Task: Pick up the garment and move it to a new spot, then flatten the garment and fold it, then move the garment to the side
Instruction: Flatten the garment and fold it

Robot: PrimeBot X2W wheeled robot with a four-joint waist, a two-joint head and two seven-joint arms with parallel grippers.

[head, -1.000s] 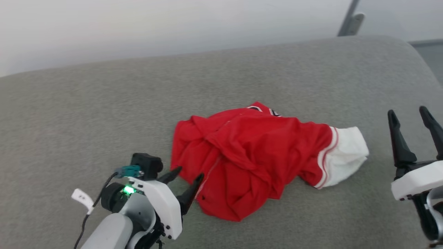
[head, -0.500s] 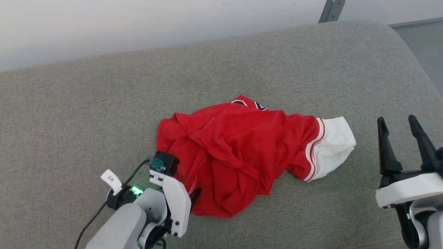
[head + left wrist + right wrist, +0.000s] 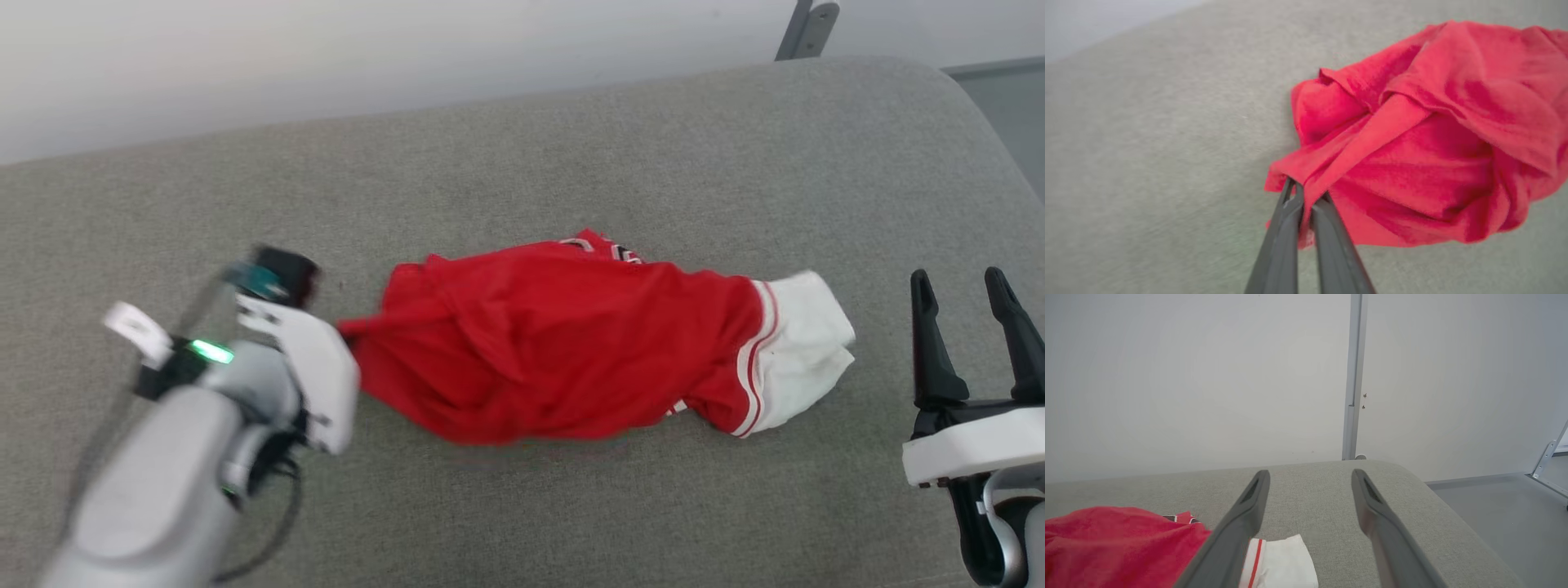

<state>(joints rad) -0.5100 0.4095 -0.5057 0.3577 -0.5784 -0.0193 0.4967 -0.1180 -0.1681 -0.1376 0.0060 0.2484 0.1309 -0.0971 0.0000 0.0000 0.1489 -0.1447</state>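
Left claw (image 3: 1306, 194): is pinching the garment (image 3: 555, 351) at its left edge; the pick-up is likely getting under way.
Right claw (image 3: 958, 279): is hovering spread, right of the garment.
Next move: lifting the bunched cloth clear is calling for a firm pinch.

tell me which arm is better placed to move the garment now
Left. The left gripper is shut on the garment at its red edge; the right gripper stands open, apart from it, touching nothing.

The left claw (image 3: 1306, 196) and the right claw (image 3: 958, 282) are each showing two long dark tapering fingers. Beside the left arm's white plastic wrist housing (image 3: 314, 376), a green light (image 3: 211, 352) is glowing.
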